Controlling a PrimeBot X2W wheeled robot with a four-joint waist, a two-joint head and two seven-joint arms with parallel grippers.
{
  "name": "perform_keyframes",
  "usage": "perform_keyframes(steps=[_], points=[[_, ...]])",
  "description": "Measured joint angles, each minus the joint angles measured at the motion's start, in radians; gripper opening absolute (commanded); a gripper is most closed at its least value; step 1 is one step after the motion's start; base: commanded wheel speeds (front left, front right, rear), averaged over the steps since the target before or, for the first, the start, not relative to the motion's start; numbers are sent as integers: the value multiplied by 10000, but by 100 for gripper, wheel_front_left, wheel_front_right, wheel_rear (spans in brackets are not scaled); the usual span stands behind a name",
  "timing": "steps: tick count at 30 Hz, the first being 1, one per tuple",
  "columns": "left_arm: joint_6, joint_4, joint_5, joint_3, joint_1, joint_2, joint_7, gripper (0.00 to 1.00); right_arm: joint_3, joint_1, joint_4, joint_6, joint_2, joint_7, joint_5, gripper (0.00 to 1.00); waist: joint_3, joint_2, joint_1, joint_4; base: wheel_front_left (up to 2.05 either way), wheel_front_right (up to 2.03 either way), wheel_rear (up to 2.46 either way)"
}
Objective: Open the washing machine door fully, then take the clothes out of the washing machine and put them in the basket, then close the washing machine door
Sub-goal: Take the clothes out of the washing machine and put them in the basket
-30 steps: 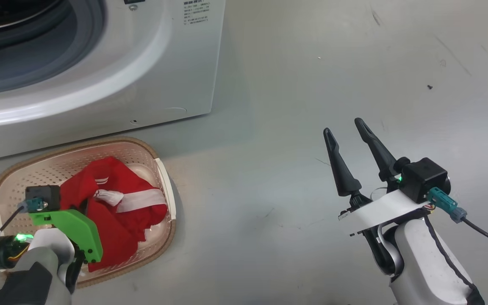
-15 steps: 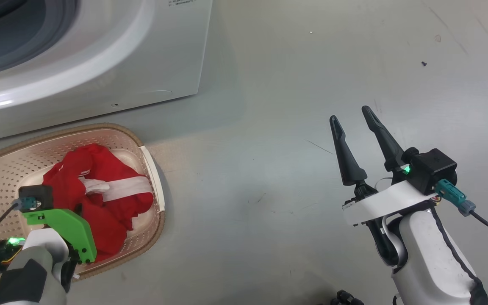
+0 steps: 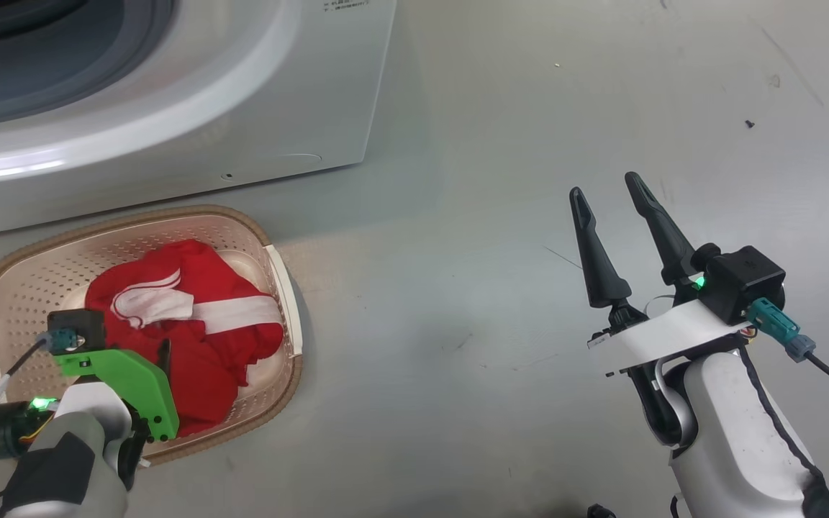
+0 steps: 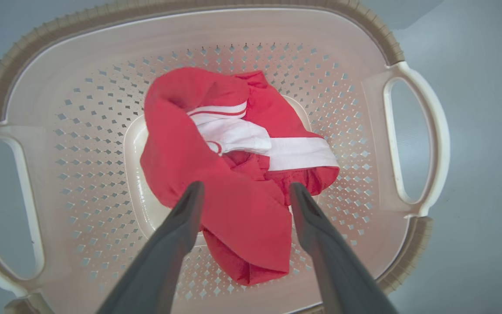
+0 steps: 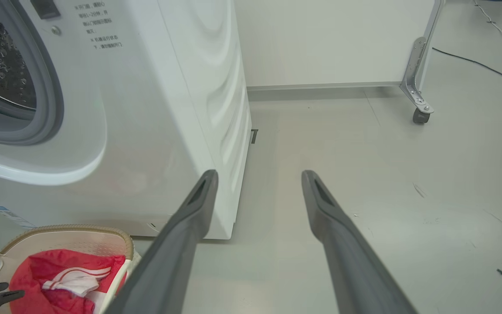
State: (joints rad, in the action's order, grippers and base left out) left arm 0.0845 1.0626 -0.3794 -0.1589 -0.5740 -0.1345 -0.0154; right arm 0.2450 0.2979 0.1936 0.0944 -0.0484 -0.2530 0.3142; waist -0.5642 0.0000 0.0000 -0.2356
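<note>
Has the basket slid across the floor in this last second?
No. The basket keeps its spot below the washing machine front edge; the whole view shifted, so the camera moved.

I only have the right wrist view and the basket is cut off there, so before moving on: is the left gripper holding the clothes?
Observer: No. In the left wrist view the left gripper is open, fingers apart over the clothes.
Operator: Any cloth hanging over the edge?
Observer: No, the whole red heap lies inside the rim of the basket.
Operator: And my right gripper?
Observer: The head view shows the right gripper open over the floor, to the right of the basket.
</note>
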Motion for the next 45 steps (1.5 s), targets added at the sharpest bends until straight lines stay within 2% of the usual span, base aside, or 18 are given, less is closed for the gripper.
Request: perform_keyframes(steps=[10,25,45], points=[[88,261,0,-4,3,228,654,100,-42,9,163,10,-4,0,-107,100,584,0,0,321,0,0,0],[307,-403,2,-314,18,512,2393,100,-360,-109,472,69,-10,0,-151,100,1885,0,0,1031,0,0,0],[399,-1866,17,-683,1355,702,2648,100,-403,-1202,807,100,-8,0,-182,100,3932,0,0,2232,0,0,0]])
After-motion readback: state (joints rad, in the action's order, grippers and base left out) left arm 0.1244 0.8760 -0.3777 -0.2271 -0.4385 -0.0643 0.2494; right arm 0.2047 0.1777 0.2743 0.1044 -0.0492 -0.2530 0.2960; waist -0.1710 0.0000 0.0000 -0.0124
